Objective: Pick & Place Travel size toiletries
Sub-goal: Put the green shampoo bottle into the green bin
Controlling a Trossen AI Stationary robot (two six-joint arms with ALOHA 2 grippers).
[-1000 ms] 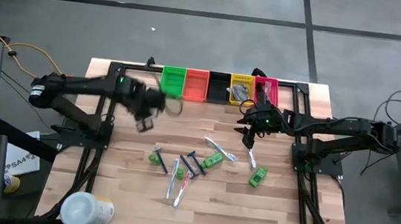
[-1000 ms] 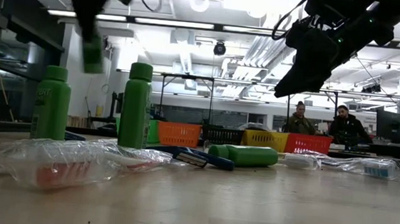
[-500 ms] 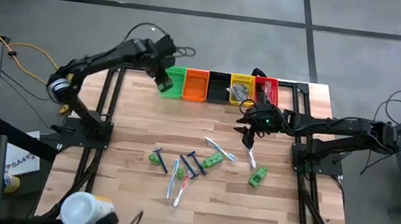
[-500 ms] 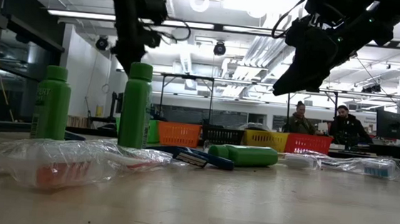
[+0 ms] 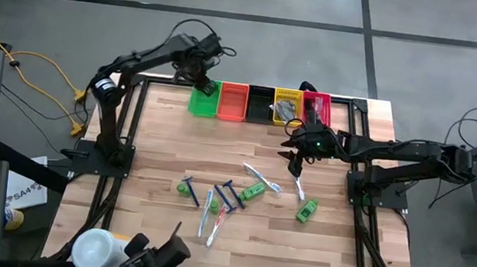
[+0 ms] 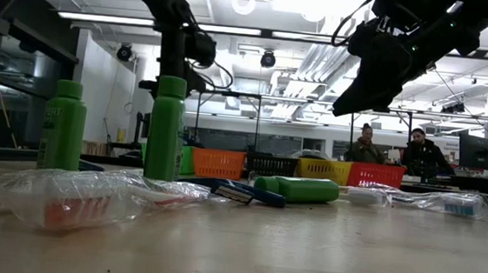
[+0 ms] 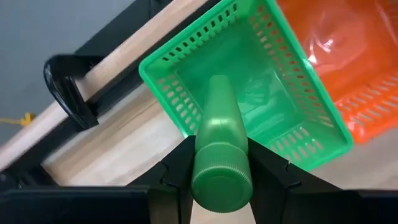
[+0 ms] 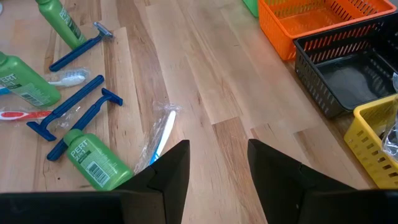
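My left gripper (image 5: 204, 84) hangs over the green bin (image 7: 249, 93) at the table's far edge, shut on a green mini bottle (image 7: 221, 124). More travel size toiletries lie mid-table: green bottles (image 5: 255, 191) (image 5: 306, 212) (image 5: 187, 187), blue razors (image 5: 228, 195) and wrapped toothbrushes (image 5: 260, 178) (image 5: 211, 224). My right gripper (image 5: 295, 164) hovers open above the table, just far of them, with nothing between its fingers (image 8: 168, 171). In the low view two bottles (image 6: 63, 127) (image 6: 166, 130) stand on their bases and one (image 6: 305, 190) lies on its side. My left gripper pinches the green bottle between its two fingers (image 7: 177, 168), on the sides of the screw cap (image 7: 222, 177). The fingers point steeply down and the bottle lies along them, cap toward the wrist, base downward. It hangs clear above the green bin's floor.
A row of bins lines the far edge: green (image 5: 204, 100), orange (image 5: 234, 102), black (image 5: 260, 103), yellow (image 5: 287, 106), red (image 5: 317, 106). A large white tub (image 5: 102, 248) stands at the near left corner, with a dark shape (image 5: 154, 262) beside it. Bare wood lies left of the toiletries.
My left gripper has swung with the green bottle from above the table's left middle toward the far edge and sunk a little, rolling as it went. It now hangs over the green bin, still shut on the bottle. A dark shape has come in at the near edge.
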